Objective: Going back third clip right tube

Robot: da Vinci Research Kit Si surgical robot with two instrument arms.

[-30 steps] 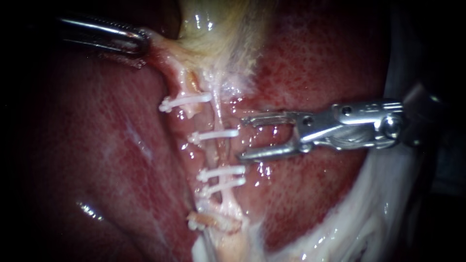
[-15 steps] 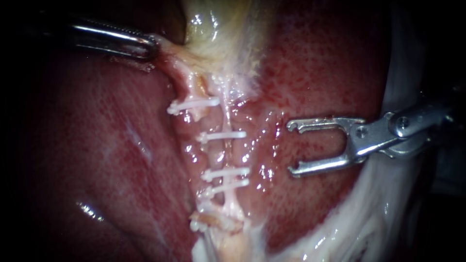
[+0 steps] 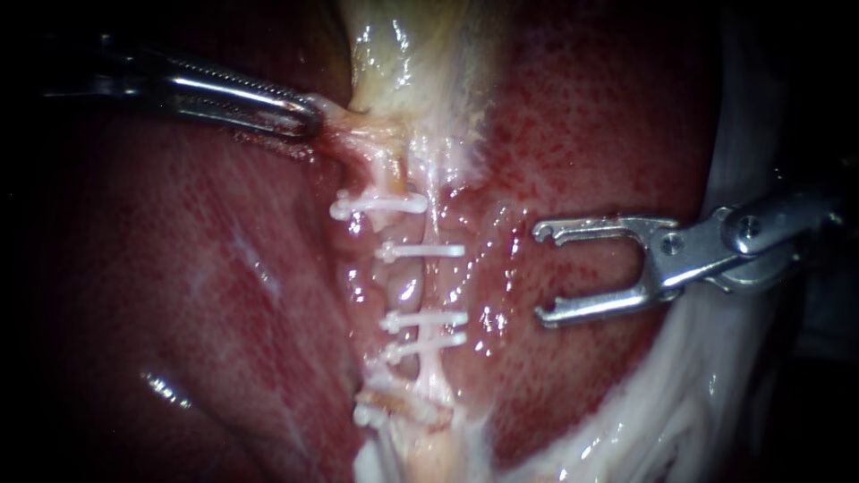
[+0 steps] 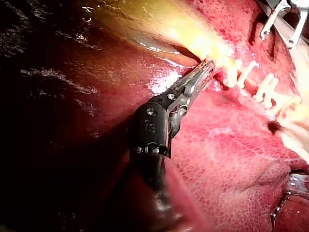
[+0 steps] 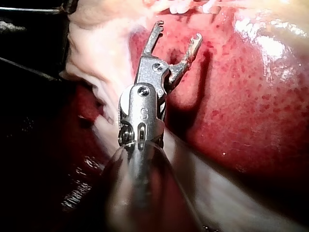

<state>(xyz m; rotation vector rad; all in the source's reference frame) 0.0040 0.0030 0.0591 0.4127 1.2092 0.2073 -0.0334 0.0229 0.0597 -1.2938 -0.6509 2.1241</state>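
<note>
The pale right tube (image 3: 432, 291) runs down the middle over the liver (image 3: 206, 295) and carries three white clips (image 3: 423, 251). A further clip (image 3: 378, 205) sits on the strand to its left. My right instrument (image 3: 540, 273) lies to the right of the tube, clear of it, its forked jaws open and empty. In its wrist view the right instrument (image 5: 177, 31) points at the clips (image 5: 178, 7). My left instrument (image 3: 304, 116) has its jaws shut on pale tissue at the base of the yellowish gallbladder (image 3: 420, 63). Its own view shows the left instrument (image 4: 205, 67) beside the clip row (image 4: 244, 72).
White fatty tissue (image 3: 680, 394) borders the liver at the lower right, under my right instrument's shaft. Another clip (image 3: 380, 413) sits low on the stalk. Wet red liver surface (image 3: 582, 116) lies on both sides of the tubes.
My right instrument has drawn back to the right, away from the tube, jaws still open. My left instrument has moved right with its gripped tissue, and the clipped tubes shifted right with it.
</note>
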